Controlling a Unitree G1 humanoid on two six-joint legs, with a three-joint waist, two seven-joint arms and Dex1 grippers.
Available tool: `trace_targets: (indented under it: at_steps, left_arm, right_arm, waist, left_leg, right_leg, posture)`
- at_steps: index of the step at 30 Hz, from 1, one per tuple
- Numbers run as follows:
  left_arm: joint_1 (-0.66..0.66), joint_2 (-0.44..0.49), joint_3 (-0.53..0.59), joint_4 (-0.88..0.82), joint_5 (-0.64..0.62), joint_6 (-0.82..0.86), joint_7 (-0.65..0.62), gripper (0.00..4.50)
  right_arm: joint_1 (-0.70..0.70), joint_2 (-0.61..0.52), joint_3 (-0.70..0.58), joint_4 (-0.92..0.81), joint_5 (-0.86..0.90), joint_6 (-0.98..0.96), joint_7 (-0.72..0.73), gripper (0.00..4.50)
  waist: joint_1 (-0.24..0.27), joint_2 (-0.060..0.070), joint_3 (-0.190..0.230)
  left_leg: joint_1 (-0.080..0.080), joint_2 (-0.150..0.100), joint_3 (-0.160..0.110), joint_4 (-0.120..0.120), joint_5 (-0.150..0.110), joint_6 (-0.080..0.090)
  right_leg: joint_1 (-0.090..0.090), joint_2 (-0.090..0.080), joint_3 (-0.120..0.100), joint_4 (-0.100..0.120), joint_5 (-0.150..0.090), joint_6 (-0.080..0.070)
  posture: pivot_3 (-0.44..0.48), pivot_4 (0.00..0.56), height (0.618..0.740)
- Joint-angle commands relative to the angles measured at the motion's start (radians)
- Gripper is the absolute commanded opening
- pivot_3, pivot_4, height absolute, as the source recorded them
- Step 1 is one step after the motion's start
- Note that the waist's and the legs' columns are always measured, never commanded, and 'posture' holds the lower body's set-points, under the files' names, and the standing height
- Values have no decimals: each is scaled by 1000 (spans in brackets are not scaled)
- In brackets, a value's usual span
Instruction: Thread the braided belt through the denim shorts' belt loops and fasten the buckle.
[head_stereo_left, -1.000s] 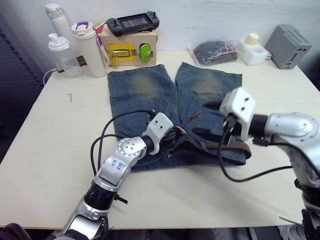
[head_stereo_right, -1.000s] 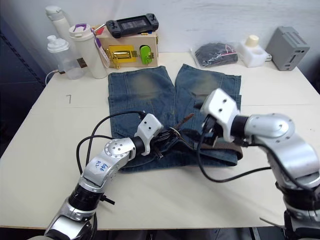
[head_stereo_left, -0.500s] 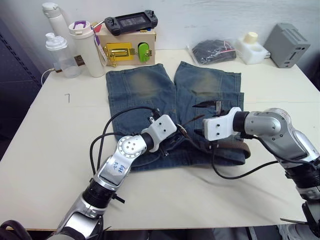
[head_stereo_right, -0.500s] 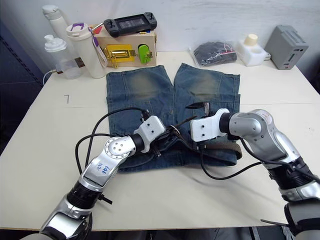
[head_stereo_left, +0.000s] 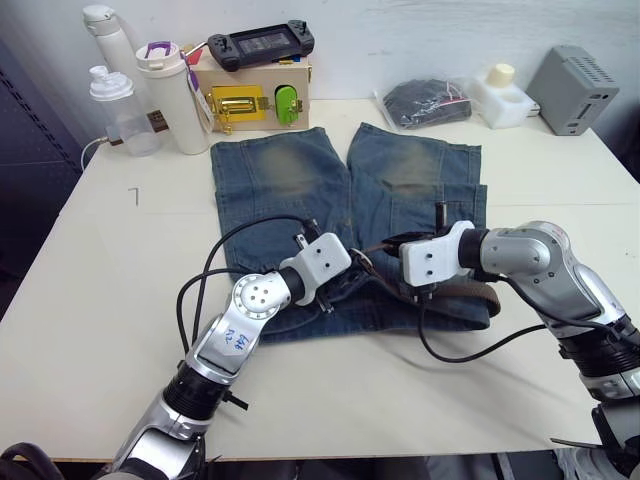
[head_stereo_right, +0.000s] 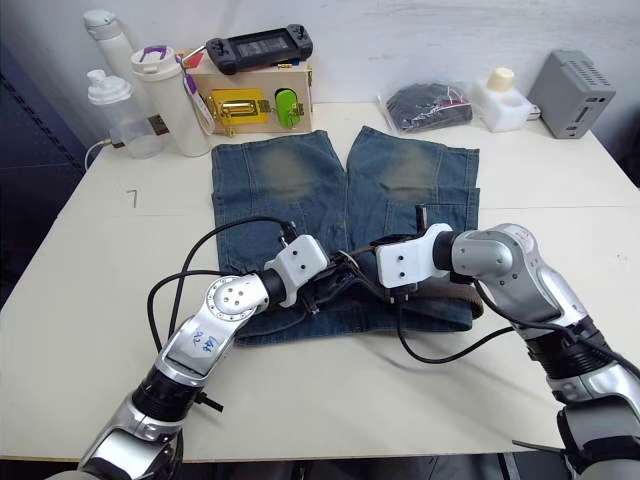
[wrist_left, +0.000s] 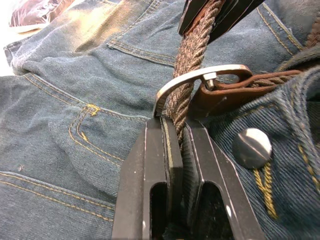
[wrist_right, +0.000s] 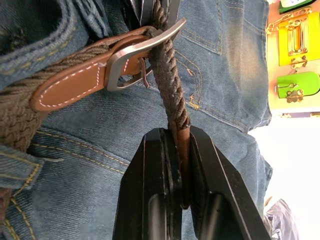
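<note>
Left wrist view: left gripper clamped on the belt at the buckle; right gripper pinches the strap too, over the shorts, top edge of the frame, right of centre.

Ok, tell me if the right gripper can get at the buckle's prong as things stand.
Probably not yet: the right gripper is shut on the braided belt beyond the buckle, and the left gripper clamps the strap right there too.

Both arms reach inward and almost meet at the middle. The left gripper and the right gripper seem closed, fingertips facing each other.
</note>
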Motion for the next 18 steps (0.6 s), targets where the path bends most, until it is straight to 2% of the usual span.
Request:
trace_targets:
  at_steps: [1, 5, 6, 8, 11, 16, 18]
  left_arm:
    - [40, 6, 145, -161, -186, 89, -87, 1536]
    - [90, 69, 369, -236, -454, 241, -199, 3135]
    - [105, 99, 424, -229, -505, 253, -236, 3135]
    - [111, 152, 485, -170, -529, 259, -261, 3135]
    - [88, 197, 499, -51, -499, 222, -255, 2287]
    - [29, 226, 395, 139, -384, 92, -272, 58]
    - [11, 229, 353, 187, -348, 53, -283, 58]
  right_arm:
    - [10, 4, -55, -53, 20, 47, -2, 0]
    - [28, 12, -71, -75, 21, 90, -15, 0]
    - [34, 15, -76, -80, 19, 101, -19, 0]
    - [44, 20, -83, -87, 16, 109, -26, 0]
    - [59, 28, -91, -92, 14, 110, -40, 0]
    - [76, 29, -108, -95, 17, 111, -59, 0]
    - [83, 26, -121, -98, 21, 112, -64, 0]
  waist:
    - [-1, 0, 0]
    - [-1, 0, 0]
    - [-1, 0, 0]
    - [-2, 0, 0]
    - [2, 1, 0]
    - [5, 1, 0]
    - [2, 1, 0]
  left_leg:
    - [0, 0, 0, 0, 0, 0]
    - [0, 0, 0, 0, 0, 0]
    - [0, 0, -1, 0, 0, 0]
    - [0, 0, -1, 0, 0, 0]
    - [0, 0, -1, 1, 0, -1]
    - [-1, -1, -1, 3, 0, 0]
    - [-1, -1, -1, 3, 0, 0]
  right_leg:
    - [0, 0, 0, 0, 0, 0]
    - [0, 0, 0, 1, 0, 0]
    - [0, 0, 0, 1, 0, 0]
    - [0, 0, 0, 1, 0, 0]
    - [0, 0, 0, 1, 0, 0]
    - [1, -1, 0, 1, 0, 0]
    - [1, -1, 0, 1, 0, 0]
  posture:
    - [0, 150, 645]
    - [0, 150, 645]
    - [0, 150, 645]
    - [0, 150, 645]
    - [0, 150, 645]
    - [0, 150, 645]
    - [0, 150, 645]
